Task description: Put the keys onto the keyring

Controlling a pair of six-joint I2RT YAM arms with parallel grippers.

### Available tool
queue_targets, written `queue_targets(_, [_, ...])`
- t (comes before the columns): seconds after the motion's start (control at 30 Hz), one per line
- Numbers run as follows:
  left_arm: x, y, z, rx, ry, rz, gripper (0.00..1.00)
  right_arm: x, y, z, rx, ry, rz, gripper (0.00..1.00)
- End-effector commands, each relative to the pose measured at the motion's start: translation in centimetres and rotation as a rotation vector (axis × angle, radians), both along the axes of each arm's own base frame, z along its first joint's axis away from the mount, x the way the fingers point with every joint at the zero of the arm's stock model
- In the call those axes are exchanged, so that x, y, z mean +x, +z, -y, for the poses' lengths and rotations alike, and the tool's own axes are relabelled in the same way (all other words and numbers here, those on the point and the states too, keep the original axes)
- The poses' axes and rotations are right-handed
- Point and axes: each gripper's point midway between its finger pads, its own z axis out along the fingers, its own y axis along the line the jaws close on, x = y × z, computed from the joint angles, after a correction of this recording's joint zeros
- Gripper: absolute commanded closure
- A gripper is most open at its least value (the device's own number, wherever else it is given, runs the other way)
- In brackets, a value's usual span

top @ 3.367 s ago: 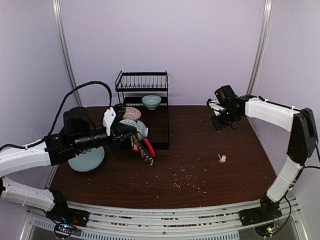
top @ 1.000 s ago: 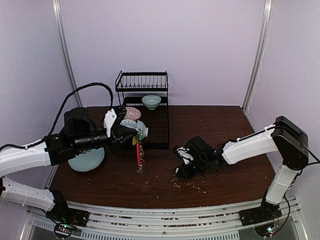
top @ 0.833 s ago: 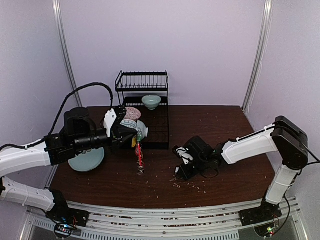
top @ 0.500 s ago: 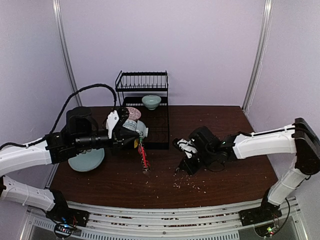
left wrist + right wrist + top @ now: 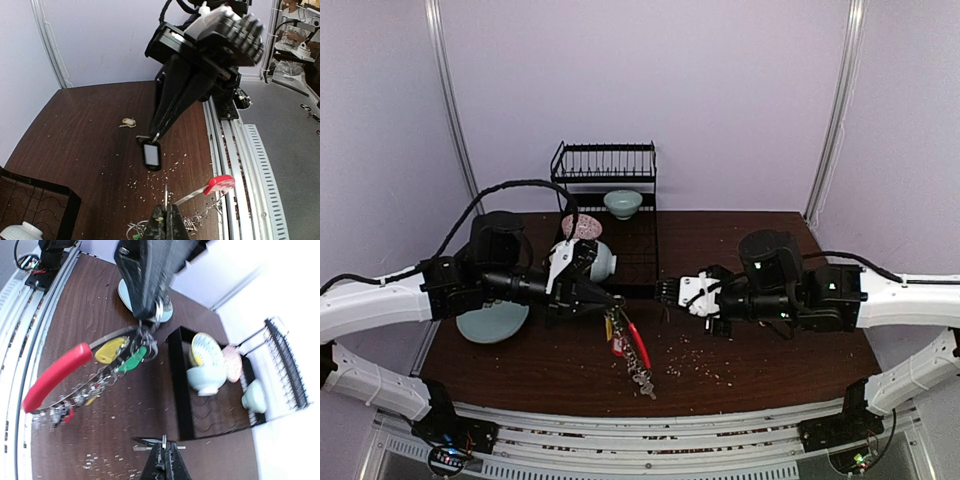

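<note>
From above, your left gripper [image 5: 607,308] is clenched on the keyring [image 5: 619,335], lifted off the table [image 5: 770,250]. Its bunch slants toward the near edge, and your right gripper [image 5: 665,291] faces it closely.

Left wrist: the right fingers pinch a dark-headed key [image 5: 151,154], head hanging down.

Right wrist: the ring's red strap [image 5: 55,371] runs lower-left.

You look mid-threading. Next, align the key's hole with the ring.

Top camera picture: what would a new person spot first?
The left gripper and the right gripper meet nose to nose over the middle of the brown table. The left one pinches the keyring, its red strap and coloured tags dangling below, and the right one holds a small dark-headed key just beside it. Behind them, at the table's back edge, stands a black dish rack with a pale green bowl in it.
</note>
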Motion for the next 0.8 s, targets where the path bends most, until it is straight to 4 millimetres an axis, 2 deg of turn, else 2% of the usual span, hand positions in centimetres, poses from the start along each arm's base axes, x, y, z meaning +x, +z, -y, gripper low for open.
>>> queue_targets(0.0, [-1.3, 3.0, 1.1, -0.105, -0.102, 0.000, 1.00, 0.9, 3.1, -1.4, -0.020, 0.050, 0.295, 1.00])
queue_targets(0.13, [-1.3, 2.7, 1.4, -0.103, -0.097, -0.035, 1.00, 0.4, 3.4, -2.9, -0.041, 0.117, 0.363, 1.00])
queue_targets(0.4, [-0.9, 2.8, 1.8, -0.125, -0.075, -0.083, 1.00, -0.3, 4.1, -4.5, -0.040, 0.195, 0.408, 1.00])
queue_targets(0.77, [-0.3, 3.1, 1.8, -0.143, -0.035, -0.090, 1.00, -1.0, 3.8, -4.6, -0.060, 0.243, 0.428, 1.00])
